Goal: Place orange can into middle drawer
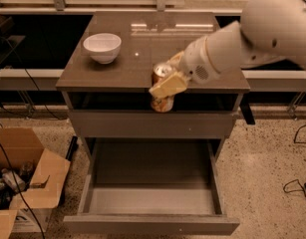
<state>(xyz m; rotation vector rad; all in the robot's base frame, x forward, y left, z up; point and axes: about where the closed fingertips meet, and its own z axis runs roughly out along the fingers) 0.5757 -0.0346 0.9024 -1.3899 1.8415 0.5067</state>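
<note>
Orange-brown mottled drinks can [161,103], clamped in the pale two-finger gripper [167,82], hangs with the wide grey-brown middle drawer [152,176] open well below the gripper, so an early release could bounce or tip it out.

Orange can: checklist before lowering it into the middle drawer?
1. Grip: claw shut on the orange can, one finger across its front. ok
2. Lift: can hangs off the tabletop, at its front edge. ok
3. Can pose: close to upright, silver rim on top. ok
4. Middle drawer pulled out, and nothing shows on its floor. ok
5. White bowl sits on the far left of the top, apart from the can and the way down. ok
6. Can far enough forward to clear the drawer front above the open one: cannot tell from this single view.
</note>
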